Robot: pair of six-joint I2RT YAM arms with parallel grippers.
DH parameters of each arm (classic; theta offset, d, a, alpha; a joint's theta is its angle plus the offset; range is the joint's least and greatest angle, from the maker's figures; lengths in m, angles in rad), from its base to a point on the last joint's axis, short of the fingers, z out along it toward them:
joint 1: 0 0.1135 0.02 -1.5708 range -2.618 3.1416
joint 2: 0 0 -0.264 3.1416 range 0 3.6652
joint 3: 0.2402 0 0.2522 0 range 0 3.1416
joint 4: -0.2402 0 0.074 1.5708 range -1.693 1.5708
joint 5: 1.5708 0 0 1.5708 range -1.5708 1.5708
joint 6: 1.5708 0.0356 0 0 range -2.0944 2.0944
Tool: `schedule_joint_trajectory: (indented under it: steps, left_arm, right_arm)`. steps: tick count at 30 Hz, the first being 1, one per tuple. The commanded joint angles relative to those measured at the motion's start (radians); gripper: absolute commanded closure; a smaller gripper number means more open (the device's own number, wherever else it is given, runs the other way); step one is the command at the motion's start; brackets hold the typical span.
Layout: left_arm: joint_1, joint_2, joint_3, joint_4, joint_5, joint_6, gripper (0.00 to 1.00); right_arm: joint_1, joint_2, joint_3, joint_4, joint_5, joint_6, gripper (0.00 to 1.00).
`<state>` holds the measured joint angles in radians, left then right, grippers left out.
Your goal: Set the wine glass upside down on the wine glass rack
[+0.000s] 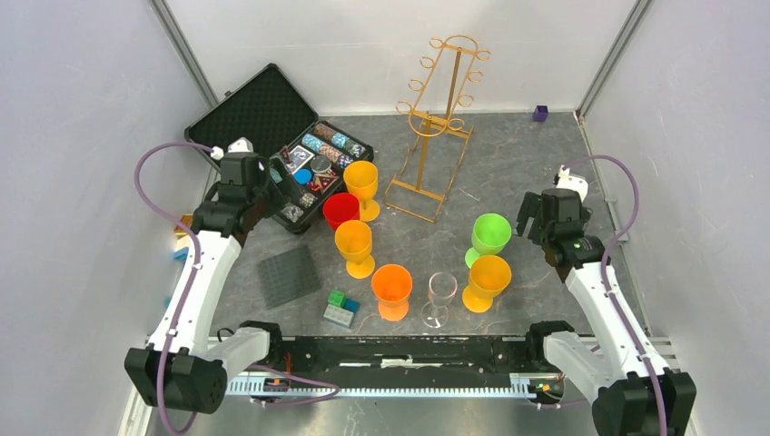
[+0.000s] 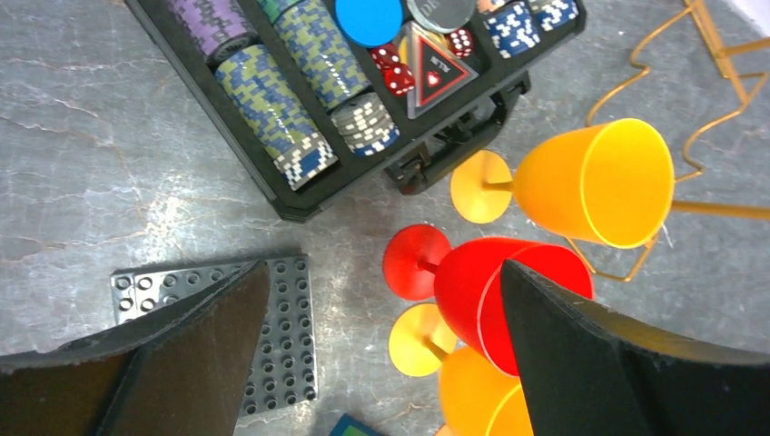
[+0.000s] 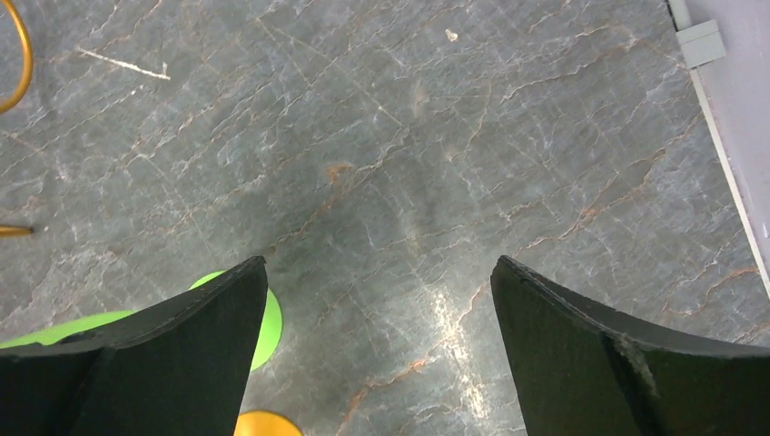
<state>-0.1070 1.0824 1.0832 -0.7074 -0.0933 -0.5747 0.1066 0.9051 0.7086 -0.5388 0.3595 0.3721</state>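
Left gripper (image 1: 275, 182): hangs at nine o'clock over the grey marbled table (image 1: 508, 154), forearm sloping up from the base at seven o'clock, wrist bent downward. Jaws spread wide, gripping nothing. Looks down past its black fingers (image 2: 209, 336) onto the red plastic goblet (image 2: 472, 282), the yellow-orange plastic goblet (image 2: 599, 182) at two o'clock of it, and the dark grey studded building plate (image 2: 281, 336) at eight o'clock.

Right gripper (image 1: 536, 216): hangs at three o'clock, forearm rising from the base at five o'clock. Jaws equally wide, nothing between them but bare tabletop in the right wrist view (image 3: 380, 263). Sits just beside the green plastic goblet (image 1: 491, 233), apart from it.

Open black poker-chip case (image 2: 272, 195) at ten o'clock: carries print on a triangular card and a silver disc, too small to read.

Clear stemmed wine glass (image 1: 440, 295): stands upright on its foot at six o'clock, near the table's front edge, between an orange plastic goblet (image 1: 392, 291) and an amber plastic goblet (image 1: 486, 282), touching neither, well apart from both grippers.

Gold wire wine glass rack (image 1: 436, 118): stands at twelve o'clock, tall and thin, ring loops down both sides, rectangular wire base.
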Motion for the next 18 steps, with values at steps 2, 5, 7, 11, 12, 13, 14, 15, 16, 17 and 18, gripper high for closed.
schedule_joint_trajectory:
  steps: [2, 5, 7, 11, 12, 13, 14, 15, 16, 17, 18]
  left_arm:
    - [0.001, -0.054, -0.011, -0.015, 0.088, -0.067, 0.00]
    - [0.000, -0.076, -0.013, -0.018, 0.128, -0.084, 0.00]
    - [0.001, -0.089, -0.012, -0.018, 0.149, -0.091, 0.00]
    - [0.001, -0.094, 0.013, -0.017, 0.235, -0.095, 0.00]
    - [0.000, -0.092, 0.021, -0.016, 0.260, -0.098, 0.00]
    - [0.000, -0.091, 0.028, -0.016, 0.292, -0.104, 0.00]
    - [0.001, -0.090, 0.032, -0.016, 0.317, -0.111, 0.00]
    - [0.001, -0.090, 0.035, -0.014, 0.346, -0.114, 0.00]
    - [0.001, -0.092, 0.034, -0.012, 0.372, -0.117, 0.00]
    - [0.001, -0.093, 0.032, -0.012, 0.392, -0.121, 0.00]
    - [0.001, -0.095, 0.032, -0.013, 0.413, -0.120, 0.00]
  right_arm:
    - [-0.002, -0.016, 0.083, -0.041, -0.069, -0.007, 0.03]
    - [-0.003, -0.005, 0.104, -0.045, -0.103, -0.021, 0.02]
    - [-0.003, 0.003, 0.117, -0.050, -0.124, -0.042, 0.02]
    - [-0.002, 0.013, 0.148, -0.086, -0.155, -0.063, 0.02]
    - [-0.004, 0.013, 0.150, -0.086, -0.173, -0.065, 0.03]
    - [-0.004, 0.012, 0.151, -0.084, -0.189, -0.065, 0.03]
    - [-0.003, 0.009, 0.148, -0.080, -0.205, -0.063, 0.03]
    - [-0.003, 0.008, 0.145, -0.076, -0.221, -0.062, 0.02]
    - [-0.003, 0.005, 0.140, -0.071, -0.233, -0.061, 0.03]
    - [-0.003, 0.003, 0.135, -0.069, -0.244, -0.059, 0.03]
    - [-0.002, 0.001, 0.131, -0.068, -0.251, -0.057, 0.03]
